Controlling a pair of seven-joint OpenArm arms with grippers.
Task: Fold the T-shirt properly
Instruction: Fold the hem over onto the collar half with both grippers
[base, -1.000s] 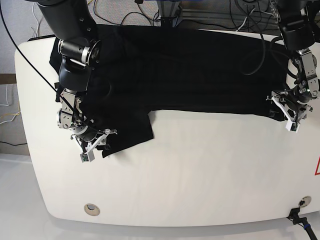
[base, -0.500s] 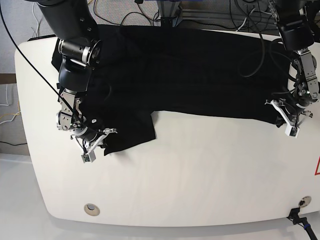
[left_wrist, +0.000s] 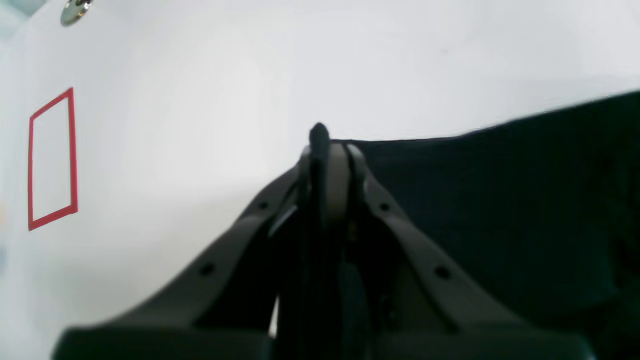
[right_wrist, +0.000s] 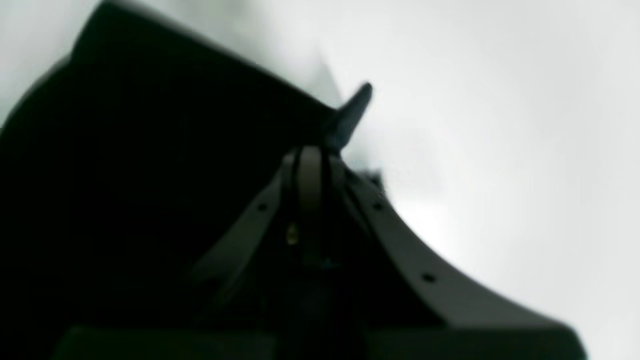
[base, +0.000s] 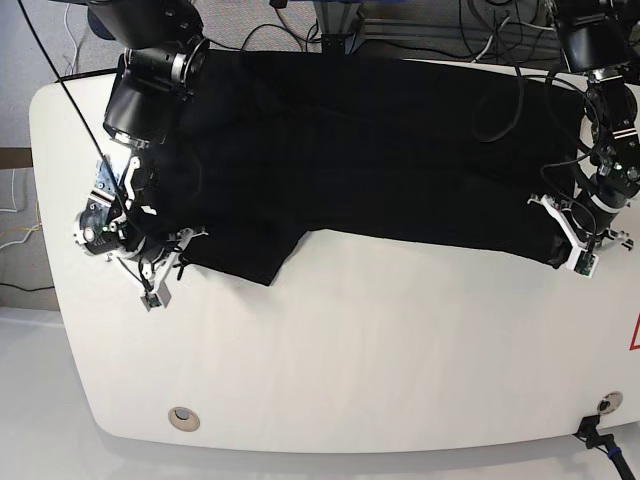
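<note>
One black T-shirt (base: 380, 140) lay spread across the far half of the white desk (base: 400, 340), its far hem running along the desk's far edge and its near hem a roughly straight line across the middle. The whole near half of the desk, from that hem down to the rounded front edge, stood bare and open for moving.

Two tools were at work, one at each near corner of the T-shirt. The left tool (base: 578, 240) sat at the T-shirt's corner by the desk's right-hand edge as the base view shows it; in its wrist view the jaws were pressed together with a black fold of cloth standing between their tips. The right tool (base: 150, 262) sat at the opposite corner, close to the desk's other side edge, jaws likewise clenched on a pinch of black cloth.

One red outlined rectangle (left_wrist: 51, 159) marked the desk beyond the left tool. Two round metal fittings (base: 183, 417) sat near the front edge.
</note>
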